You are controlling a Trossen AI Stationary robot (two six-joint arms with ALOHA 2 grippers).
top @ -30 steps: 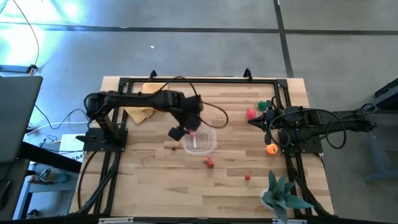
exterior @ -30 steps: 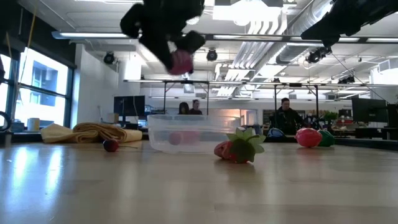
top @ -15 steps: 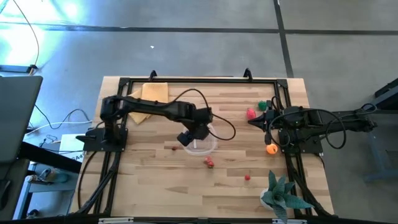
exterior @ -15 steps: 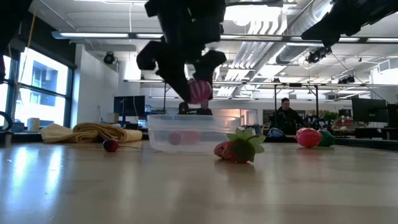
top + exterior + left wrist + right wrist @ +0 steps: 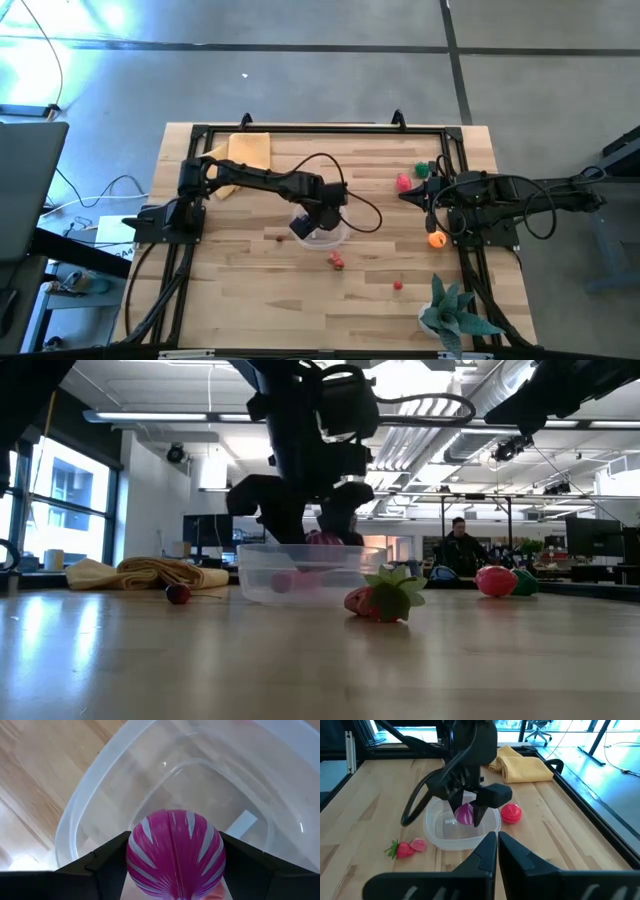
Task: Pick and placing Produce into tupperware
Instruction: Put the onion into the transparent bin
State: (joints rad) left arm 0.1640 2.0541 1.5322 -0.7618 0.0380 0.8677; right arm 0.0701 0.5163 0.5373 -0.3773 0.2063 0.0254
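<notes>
My left gripper is shut on a round purple toy vegetable with white stripes, one piece of the produce. It holds the piece over the clear tupperware, about level with the rim. The tub stands on the wooden table near its middle. Loose produce lies around it: a strawberry, a dark red ball and a small red piece. My right gripper waits shut at the table's right side, touching nothing. My left gripper pinches the purple striped piece between its two fingers, one on each of its opposite sides. The fingers come from above, pointing steeply down. The piece is lifted clear and hangs over the inside of the tub.
A folded yellow cloth lies at the far left. Pink, green and orange pieces sit by the right arm's base. A spiky teal plant stands at the near right corner. Black frame rails run along the table's edges.
My left gripper has come down toward the tupperware with the purple piece, shifting a little toward the table's right edge. It has rolled slightly on the way. The piece has gone from well above the tub to rim height, held the same way.
</notes>
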